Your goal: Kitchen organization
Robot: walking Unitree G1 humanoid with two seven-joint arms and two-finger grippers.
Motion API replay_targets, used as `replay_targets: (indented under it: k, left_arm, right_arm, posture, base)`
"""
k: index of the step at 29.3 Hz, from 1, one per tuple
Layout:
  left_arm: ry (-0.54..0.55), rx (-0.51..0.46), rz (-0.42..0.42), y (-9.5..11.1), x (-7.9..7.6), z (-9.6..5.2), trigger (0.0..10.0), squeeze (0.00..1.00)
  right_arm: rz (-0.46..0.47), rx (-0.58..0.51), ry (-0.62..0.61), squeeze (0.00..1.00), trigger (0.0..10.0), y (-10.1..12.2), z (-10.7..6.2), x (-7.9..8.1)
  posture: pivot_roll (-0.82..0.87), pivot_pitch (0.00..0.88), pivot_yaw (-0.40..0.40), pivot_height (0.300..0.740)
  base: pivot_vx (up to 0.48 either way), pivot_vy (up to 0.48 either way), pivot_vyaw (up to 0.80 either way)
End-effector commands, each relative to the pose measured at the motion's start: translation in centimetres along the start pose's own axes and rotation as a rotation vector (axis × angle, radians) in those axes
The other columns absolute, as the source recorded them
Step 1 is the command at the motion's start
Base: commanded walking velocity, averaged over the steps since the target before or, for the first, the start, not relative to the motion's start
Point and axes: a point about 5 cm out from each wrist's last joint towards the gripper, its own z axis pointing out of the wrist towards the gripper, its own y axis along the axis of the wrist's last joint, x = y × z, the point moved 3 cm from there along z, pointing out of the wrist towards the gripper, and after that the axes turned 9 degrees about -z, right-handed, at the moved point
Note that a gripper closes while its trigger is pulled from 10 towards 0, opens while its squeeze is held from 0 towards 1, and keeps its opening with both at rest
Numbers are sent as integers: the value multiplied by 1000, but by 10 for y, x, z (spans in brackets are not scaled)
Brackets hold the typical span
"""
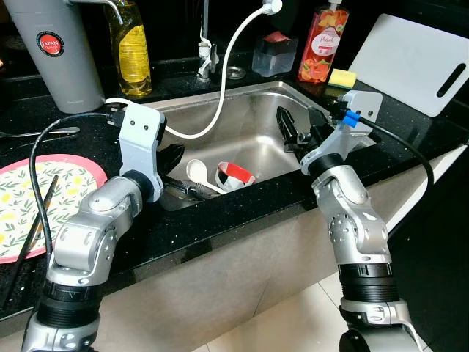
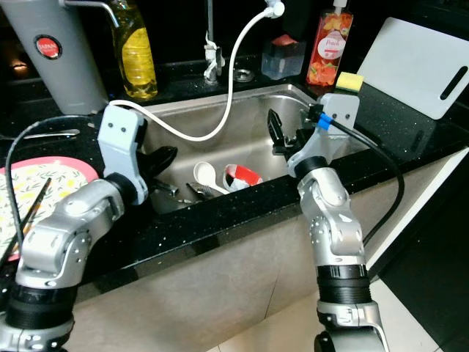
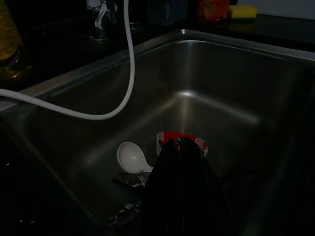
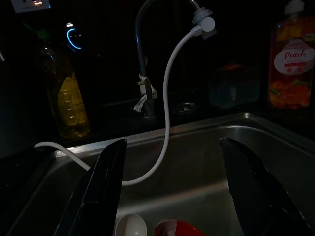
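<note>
**Both grippers over the sink, nothing held**

I have the right gripper (image 1: 293, 130) hanging over the right half of the steel sink (image 1: 253, 99), its two black fingers (image 4: 101, 189) spread wide with only air between them. Just below and ahead of its tips lie the red-and-white bowl (image 1: 236, 176), tipped on its side on the sink floor, and the white spoon (image 1: 196, 172) touching distance to the bowl's left. Beyond the fingers the white hose (image 1: 227, 70) loops down from the tap (image 4: 147, 64) and out over the sink's left rim.

My left gripper (image 1: 170, 158) sits at the sink's left edge, fingers pressed together and gripping nothing. Seen along its wrist, the bowl is straight past the fingertips and the spoon just beside them, with some metal cutlery (image 3: 129, 180) close under it.

Behind the right gripper, on the black counter (image 1: 220, 227), stand the peach soap bottle (image 1: 322, 44) and a yellow sponge (image 1: 341, 77); a white cutting board (image 1: 414, 62) leans further off. Behind the left arm is a floral plate (image 1: 66, 180) with chopsticks (image 1: 33, 220).
</note>
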Motion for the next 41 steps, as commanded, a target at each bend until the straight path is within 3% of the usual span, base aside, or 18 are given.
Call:
replay_targets:
  k: [1,30,34,41]
  left_arm:
    - [4,15,16,-2,1,-2,10000,0]
    - [13,38,39,-1,1,-4,10000,0]
    - [70,76,51,-1,9,-7,10000,0]
    - [359,94,68,-4,37,-6,10000,0]
  right_arm:
    - [-17,-9,-12,0,10000,4,-2,-5]
    - [-18,-6,-12,0,10000,4,-3,-6]
    - [-20,-1,-13,0,10000,3,-4,-7]
    - [-20,1,-10,0,10000,1,-4,-6]
  posture:
    - [-83,132,-26,740]
    - [-82,141,-24,740]
    - [-84,141,-24,740]
    - [-86,139,-17,740]
  base:
    - [0,0,0]
    - [0,0,0]
    - [0,0,0]
    - [0,0,0]
